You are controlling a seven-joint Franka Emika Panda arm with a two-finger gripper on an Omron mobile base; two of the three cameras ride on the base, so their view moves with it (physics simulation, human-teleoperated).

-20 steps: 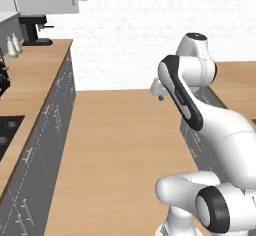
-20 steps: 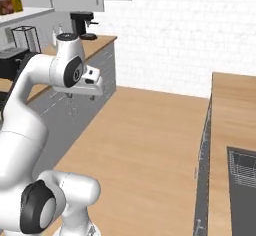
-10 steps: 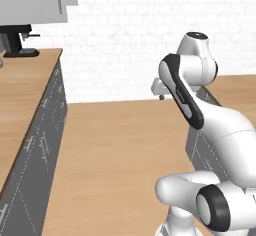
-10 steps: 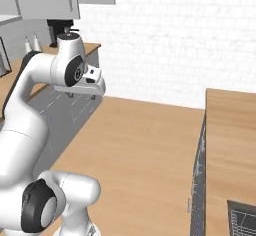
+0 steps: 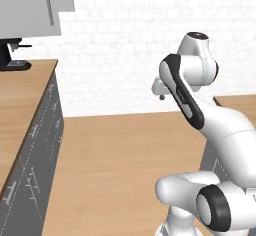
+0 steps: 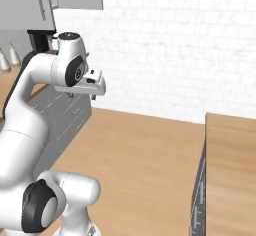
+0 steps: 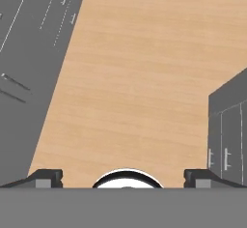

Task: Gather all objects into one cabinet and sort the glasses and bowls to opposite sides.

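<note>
My gripper (image 7: 123, 176) points down at the wooden floor; its two dark fingertips (image 7: 46, 177) stand far apart with nothing between them, so it is open. From the base views the gripper (image 5: 161, 94) (image 6: 82, 94) hangs folded close to the arm, at about chest height above the floor. A grey wall cabinet (image 5: 40, 5) (image 6: 55, 0) with shut doors hangs at the upper left; I cannot tell whether it is the task's cabinet. The glasses, the bowls and the other objects are out of view.
A wooden counter (image 5: 20, 100) with grey drawer fronts (image 5: 42, 145) runs along the left, with a black coffee machine (image 5: 11, 55) at its far end. Two white bottles (image 6: 6, 60) stand there. A second counter (image 6: 230, 170) lies to the right. Wooden floor (image 5: 110, 165) spreads between them.
The whole picture has shifted: the base has moved, and the left counter and wall cabinet have slid leftward and closer. The arm keeps its folded pose and the gripper stays open.
</note>
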